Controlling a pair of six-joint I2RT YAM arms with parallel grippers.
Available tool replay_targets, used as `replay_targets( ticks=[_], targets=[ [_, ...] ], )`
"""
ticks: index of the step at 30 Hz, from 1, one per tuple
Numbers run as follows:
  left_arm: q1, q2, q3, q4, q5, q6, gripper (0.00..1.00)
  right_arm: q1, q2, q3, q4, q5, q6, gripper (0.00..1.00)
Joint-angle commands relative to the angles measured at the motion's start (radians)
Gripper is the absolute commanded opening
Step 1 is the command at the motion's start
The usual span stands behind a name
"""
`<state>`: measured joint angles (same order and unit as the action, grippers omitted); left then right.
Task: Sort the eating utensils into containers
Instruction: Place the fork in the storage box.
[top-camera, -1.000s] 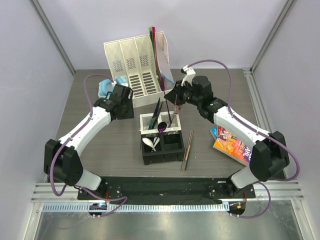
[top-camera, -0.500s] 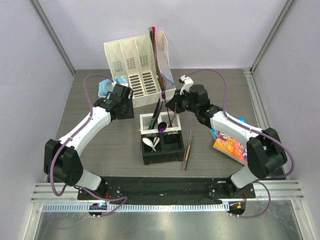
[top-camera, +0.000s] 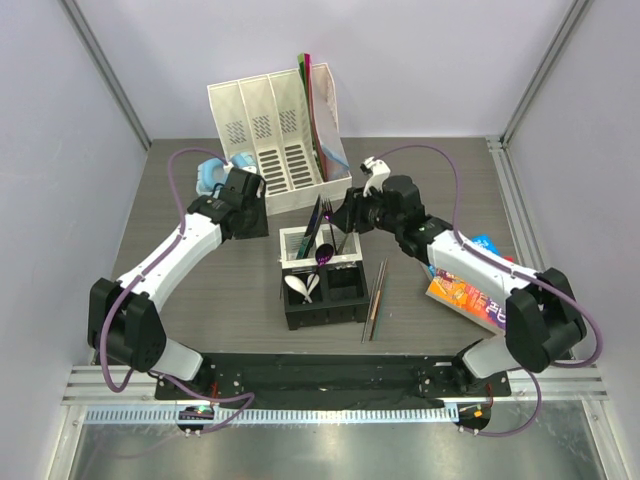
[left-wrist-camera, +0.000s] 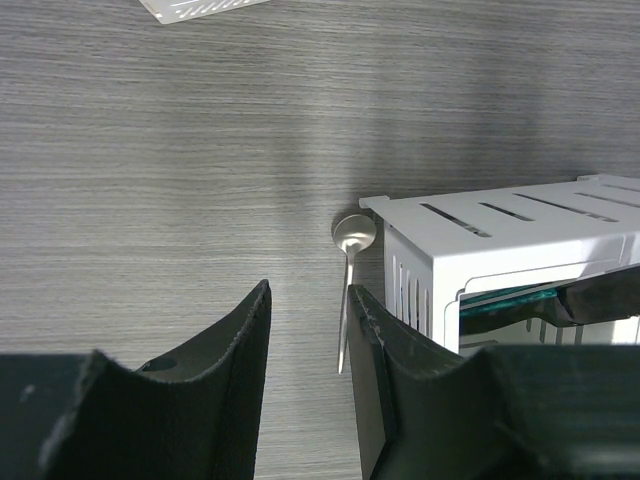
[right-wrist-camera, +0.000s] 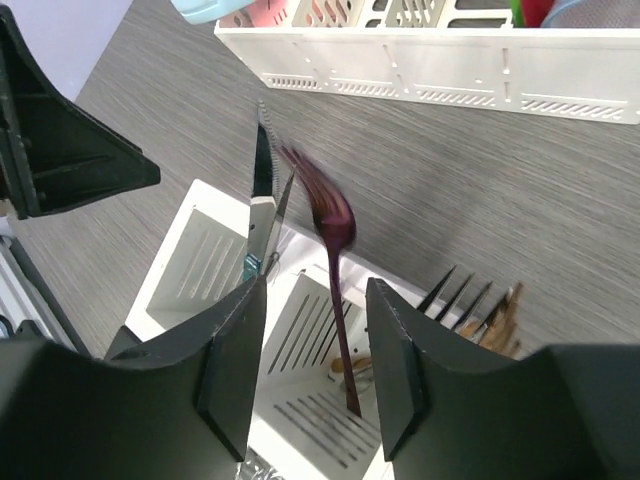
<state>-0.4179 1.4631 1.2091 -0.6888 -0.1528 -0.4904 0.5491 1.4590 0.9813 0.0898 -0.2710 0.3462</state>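
Chopsticks (top-camera: 376, 298) lie on the counter (top-camera: 215, 300) just right of the four-cell caddy (top-camera: 325, 318), whose near-left black cell holds white soup spoons (top-camera: 302, 285). Over a far white cell, the right gripper (right-wrist-camera: 312, 300) stands open around a blurred purple fork (right-wrist-camera: 334, 262). The left gripper (left-wrist-camera: 308, 300), open and empty, hangs above a metal spoon (left-wrist-camera: 354, 233) beside the caddy.

- The purple fork (right-wrist-camera: 330, 225) is smeared in the right wrist view; I cannot count its tines.
- The caddy (left-wrist-camera: 470, 250) runs off the right edge of the left wrist view. Its lower part sits behind a finger of the left tool (left-wrist-camera: 308, 292), and something teal inside is too shadowed for me to name.
- The file organiser (right-wrist-camera: 430, 45) is cut by the top edge of the right wrist view.
- From above, the blue headphones (top-camera: 208, 178) are mostly behind the left arm (top-camera: 190, 240), and the right arm (top-camera: 470, 255) covers part of the book (top-camera: 458, 293).
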Motion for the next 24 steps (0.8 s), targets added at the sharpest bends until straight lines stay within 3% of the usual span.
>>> replay_targets(
  ticks=[1, 11, 16, 21, 24],
  targets=[
    [0.005, -0.001, 0.023, 0.023, 0.016, -0.008, 0.37, 0.002, -0.083, 0.007, -0.019, 0.05, -0.009, 0.51],
    [0.007, 0.032, 0.017, 0.069, 0.122, -0.016, 0.39, -0.014, -0.181, 0.092, -0.18, 0.26, -0.049, 0.54],
    [0.004, 0.118, 0.072, -0.024, 0.185, -0.002, 0.3, -0.064, -0.252, 0.069, -0.223, 0.448, -0.026, 0.52],
    [0.005, 0.129, 0.058, -0.025, 0.209, 0.004, 0.13, -0.121, -0.266, 0.077, -0.37, 0.565, -0.039, 0.38],
    [-0.002, 0.128, 0.049, -0.02, 0.245, 0.003, 0.06, -0.138, -0.266, 0.066, -0.409, 0.582, -0.029, 0.16]
  ],
)
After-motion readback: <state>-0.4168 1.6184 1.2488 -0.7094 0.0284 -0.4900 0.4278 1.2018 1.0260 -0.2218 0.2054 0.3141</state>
